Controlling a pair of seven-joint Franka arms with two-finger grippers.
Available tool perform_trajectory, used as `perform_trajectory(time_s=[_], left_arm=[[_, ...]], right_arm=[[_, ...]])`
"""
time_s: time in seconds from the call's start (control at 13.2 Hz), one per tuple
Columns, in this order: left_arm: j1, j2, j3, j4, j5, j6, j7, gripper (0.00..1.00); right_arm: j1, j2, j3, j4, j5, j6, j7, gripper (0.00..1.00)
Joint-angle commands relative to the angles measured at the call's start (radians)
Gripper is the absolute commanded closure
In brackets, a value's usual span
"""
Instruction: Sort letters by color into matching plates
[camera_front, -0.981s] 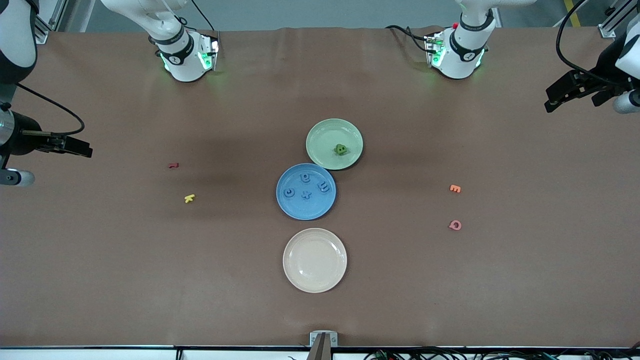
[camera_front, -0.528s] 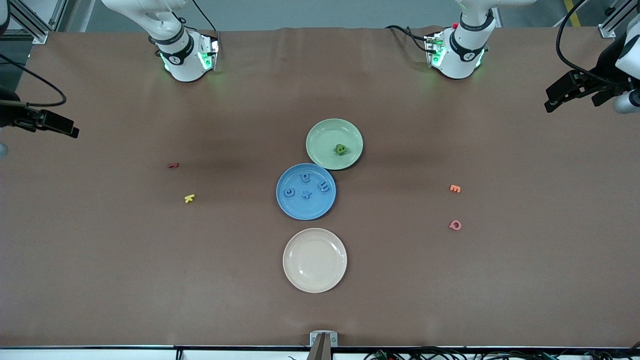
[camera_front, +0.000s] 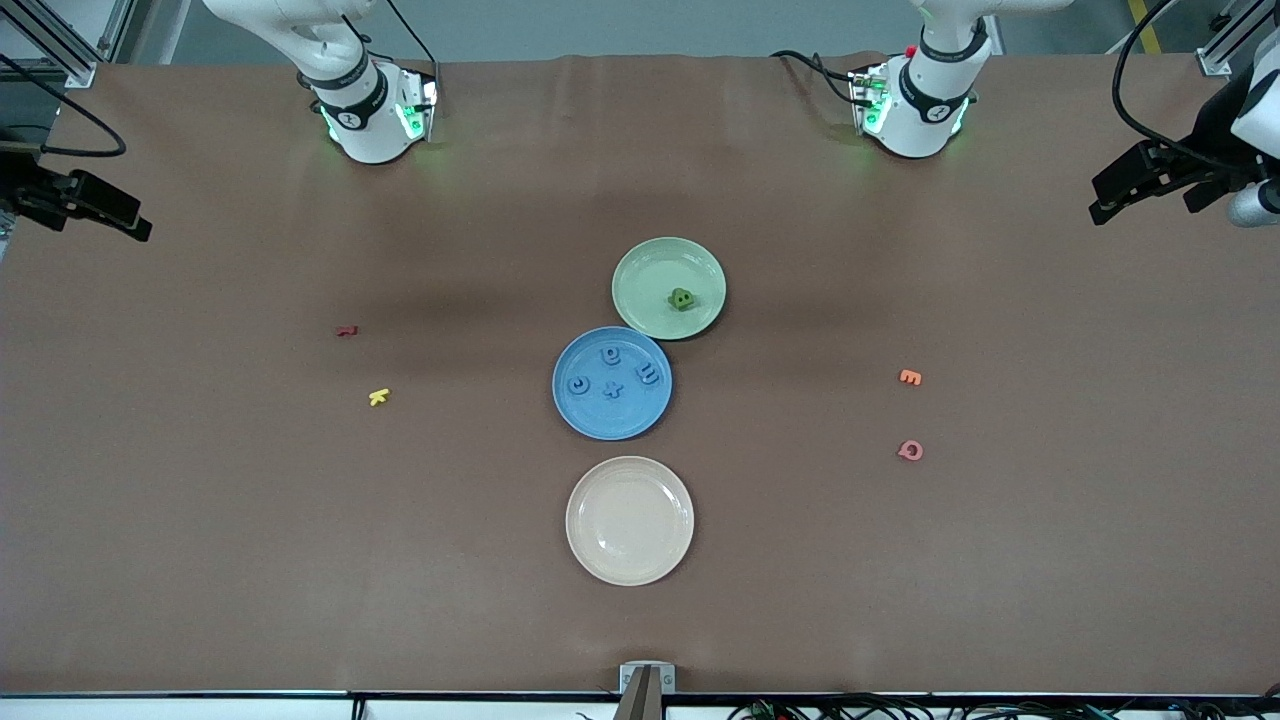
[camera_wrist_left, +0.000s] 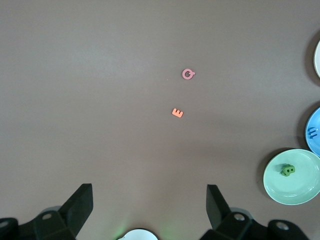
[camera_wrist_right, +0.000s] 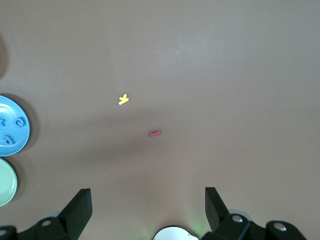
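Brown table (camera_front: 300, 560) all over. Pale green plate (camera_front: 650, 265) with one dark green letter (camera_front: 682, 298), medium blue plate (camera_front: 610, 420) with same-blue letters (camera_front: 610, 355), plain cream-beige plate (camera_front: 630, 520). Loose letters: red (camera_front: 346, 330), yellow (camera_front: 378, 397), orange (camera_front: 909, 377), pink (camera_front: 910, 450).

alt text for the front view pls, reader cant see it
Three plates line the brown table's middle: a green plate holding one green letter, a blue plate holding four blue letters, and a bare cream plate. Both open grippers, left and right, wait at the table's ends.
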Motion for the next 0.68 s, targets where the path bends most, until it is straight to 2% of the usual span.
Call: perform_trajectory(time_s=[0.0,0.6], left_arm=[[0.001,0.005,0.0,0.018,0.005,-0.021,0.035,0.0],[0.001,0.009,0.0,0.018,0.005,-0.021,0.075,0.0]], right_arm=[[-0.025,-0.055,0.016,-0.033,0.018,0.009,0.0,0.0],[-0.023,-0.055,0.016,-0.042,0.018,0.04,-0.004,0.0]])
